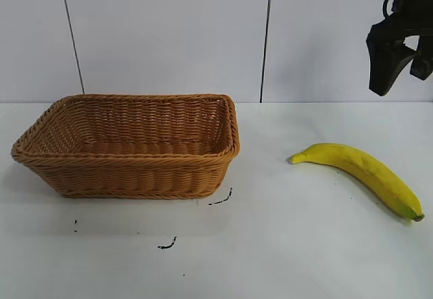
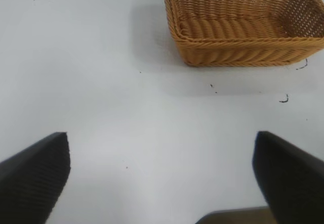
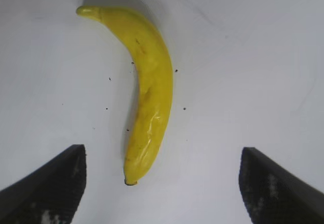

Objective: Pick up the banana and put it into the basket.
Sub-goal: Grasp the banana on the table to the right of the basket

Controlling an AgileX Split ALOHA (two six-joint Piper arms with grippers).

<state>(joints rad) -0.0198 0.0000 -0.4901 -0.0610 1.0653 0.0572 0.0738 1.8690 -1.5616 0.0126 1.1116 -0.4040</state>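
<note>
The banana [image 1: 362, 172] lies flat on the white table [image 1: 284, 245], well to the right of the basket [image 1: 128, 147]. The right gripper [image 1: 400, 69] hangs above it, fingers spread wide, holding nothing. The left gripper [image 2: 161, 176] is likewise spread, over bare table near the basket.

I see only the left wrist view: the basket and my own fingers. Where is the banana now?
Observer: The banana lies flat on the table, apart from the basket, on the right arm's side.
Operator: Is the right gripper at it?
Observer: The right gripper hangs above it, not touching; its fingers stand open, either side of the banana's dark-tipped end.
Operator: Is anything inside the basket?
Observer: No, the exterior view shows it empty.
</note>
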